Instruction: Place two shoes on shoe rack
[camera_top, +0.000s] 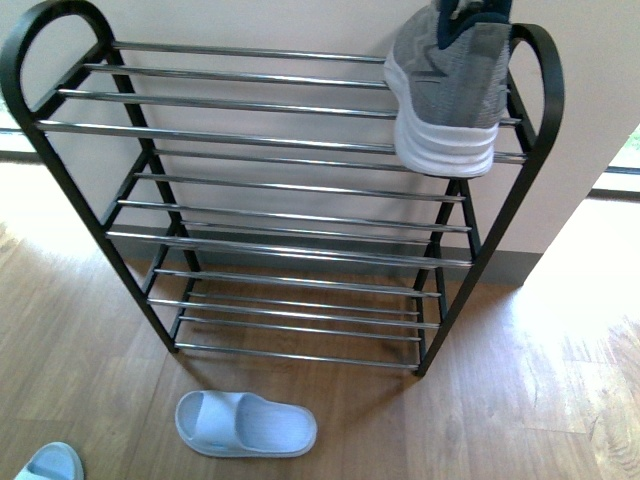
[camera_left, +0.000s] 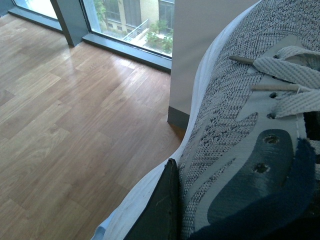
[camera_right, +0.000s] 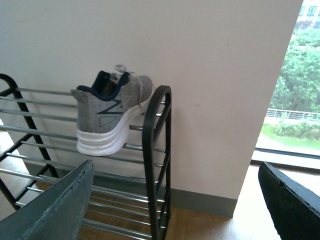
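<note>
On rack (camera_top: 550, 80) top, sneaker (camera_top: 445, 90) toe toward wall (camera_top: 250, 20)

The shoe (camera_top: 445, 80) is knit cloth; the shoe rack (camera_top: 548, 95) has glossy chrome bars.

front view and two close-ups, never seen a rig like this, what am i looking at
A robot with two arms, each ending in a pincer. The front view is from its body: a rack with one shoe on the top shelf, slippers on the floor. The left wrist view is from a camera on the left arm; the left pincer's finger sits against the shoe on the rack, apparently held. The right wrist view shows the right pincer open and empty, facing the rack.
</note>
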